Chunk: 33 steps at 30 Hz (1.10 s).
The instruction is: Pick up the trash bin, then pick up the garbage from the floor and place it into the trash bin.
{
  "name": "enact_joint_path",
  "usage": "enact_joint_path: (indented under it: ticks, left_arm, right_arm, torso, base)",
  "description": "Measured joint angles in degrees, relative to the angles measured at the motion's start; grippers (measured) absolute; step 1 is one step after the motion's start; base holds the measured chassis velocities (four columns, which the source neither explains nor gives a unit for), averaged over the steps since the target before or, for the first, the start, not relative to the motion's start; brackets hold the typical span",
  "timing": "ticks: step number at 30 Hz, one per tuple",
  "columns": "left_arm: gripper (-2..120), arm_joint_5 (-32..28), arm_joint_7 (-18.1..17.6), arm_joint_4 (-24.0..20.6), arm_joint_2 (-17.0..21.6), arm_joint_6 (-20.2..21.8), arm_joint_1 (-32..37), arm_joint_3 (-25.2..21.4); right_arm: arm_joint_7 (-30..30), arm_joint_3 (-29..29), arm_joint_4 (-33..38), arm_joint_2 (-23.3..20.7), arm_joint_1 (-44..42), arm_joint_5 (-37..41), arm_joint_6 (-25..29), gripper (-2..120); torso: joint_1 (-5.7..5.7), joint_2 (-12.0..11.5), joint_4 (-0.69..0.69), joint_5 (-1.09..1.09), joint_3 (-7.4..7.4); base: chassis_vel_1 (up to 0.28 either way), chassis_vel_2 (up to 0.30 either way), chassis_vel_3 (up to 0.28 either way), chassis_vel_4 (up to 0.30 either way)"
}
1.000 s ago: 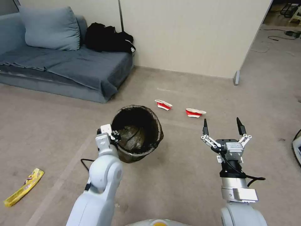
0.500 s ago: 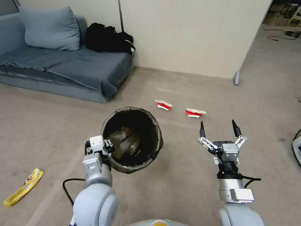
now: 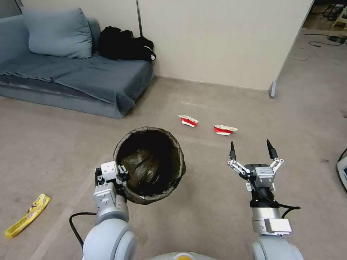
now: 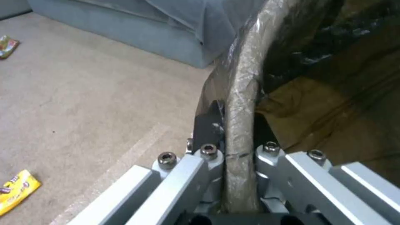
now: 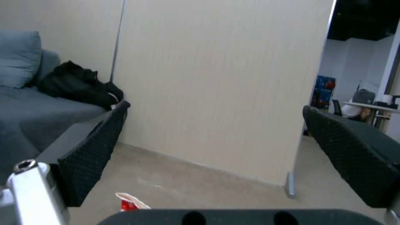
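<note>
Sofa [image 3: 72, 72], blue-grey with one cushion and a black bag on the seat, stands well beyond the left gripper; a beige partition wall [image 3: 217, 39] closes the room behind it. Trash bin [image 3: 150, 164], round and lined with a dark bag folded over its rim, hangs tilted just ahead of the left gripper [image 3: 121, 175], mouth turned up toward the robot, apparently clear of the floor. The left gripper is clamped on the near rim, one finger outside the wall and one inside against the liner. The right gripper [image 3: 251, 151] hovers above the carpet with its fingers spread wide and nothing between them. Two crushed red-and-white cups lie on the floor beyond the right gripper: one cup [image 3: 225, 129] just ahead of its fingertips, the other cup [image 3: 188, 120] a little farther and toward the bin. A yellow wrapper [image 3: 27, 215] lies well out to the left of the left gripper. Progress, by my judgement: the bin is picked up, the first step done; all the litter in sight is on the floor, collection not begun. The left wrist view gives the grip itself, the rim [image 4: 239, 125] pinched between the fingers, and a second small wrapper [image 4: 8, 45] near the sofa base; the right wrist view gives the room past the partition's end.
</note>
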Motion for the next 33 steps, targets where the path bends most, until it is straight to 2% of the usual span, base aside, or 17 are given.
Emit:
enact_joint_path:
  ticks: [12, 33]
  left_arm:
    - [1, -0.3, 0.0, 0.9, -0.1, 0.1, -0.4, 0.7]
    - [1, -0.8, -0.6, 1.5, -0.8, 0.3, -0.6, 1.5]
  right_arm:
    - [-0.1, 0.0, -0.2, 0.0, 0.0, -0.1, 0.2, 100]
    - [-1.3, 0.3, -0.5, 0.0, 0.3, -0.4, 1.9, 100]
  torso:
    - [0.00, 0.0, -0.01, 0.00, 0.00]
    - [0.02, 0.0, 0.00, -0.02, 0.02]
  base:
    - [-0.083, 0.070, 0.089, -0.082]
    - [-0.286, 0.285, 0.286, -0.289]
